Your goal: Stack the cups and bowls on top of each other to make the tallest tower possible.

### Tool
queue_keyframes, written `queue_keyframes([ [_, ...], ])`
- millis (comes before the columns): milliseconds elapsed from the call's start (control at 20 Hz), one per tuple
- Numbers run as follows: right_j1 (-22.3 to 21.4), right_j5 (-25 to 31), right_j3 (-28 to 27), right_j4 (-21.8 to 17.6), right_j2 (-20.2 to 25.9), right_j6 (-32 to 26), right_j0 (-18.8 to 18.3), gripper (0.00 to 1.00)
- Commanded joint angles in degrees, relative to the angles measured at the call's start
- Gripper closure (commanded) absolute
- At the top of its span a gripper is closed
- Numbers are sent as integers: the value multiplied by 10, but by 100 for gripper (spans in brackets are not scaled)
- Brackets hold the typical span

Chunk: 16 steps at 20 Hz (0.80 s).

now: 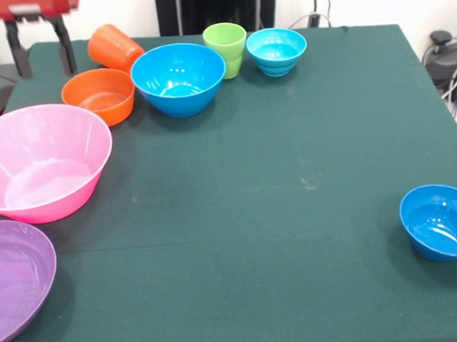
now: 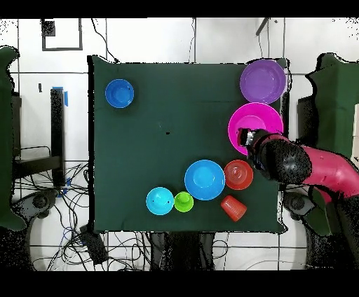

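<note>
My gripper [image 1: 42, 52] hangs open and empty over the pink bowl. Near the far left corner is the ribbed orange cup [image 1: 114, 46], which lies on its side. The overhead view shows the gripper [image 2: 245, 138] by the rim of the huge pink bowl [image 2: 258, 119]. An orange bowl [image 1: 100, 95], a medium blue bowl [image 1: 178, 77], an upright lime green cup [image 1: 225, 47] and a cyan bowl [image 1: 276, 50] form a row. The pink bowl [image 1: 42, 163] and the purple bowl [image 1: 14, 277] stand along the left edge. Alone at the near right is a dark blue bowl [image 1: 441, 221]. Nothing is stacked.
A dark green cloth [image 1: 291, 175] covers the whole table. Cables and a black device [image 1: 446, 57] lie off the table's right side. The arm [image 2: 315, 168] reaches in from the right in the overhead view.
</note>
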Motion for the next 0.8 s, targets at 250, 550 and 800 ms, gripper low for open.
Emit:
queue_keyframes([
  [250,106,-81,-9,-105,3,-47,24,0],
  [550,108,-87,-14,-112,-3,-22,44,0],
  [800,93,-93,-6,-113,-9,-2,55,0],
])
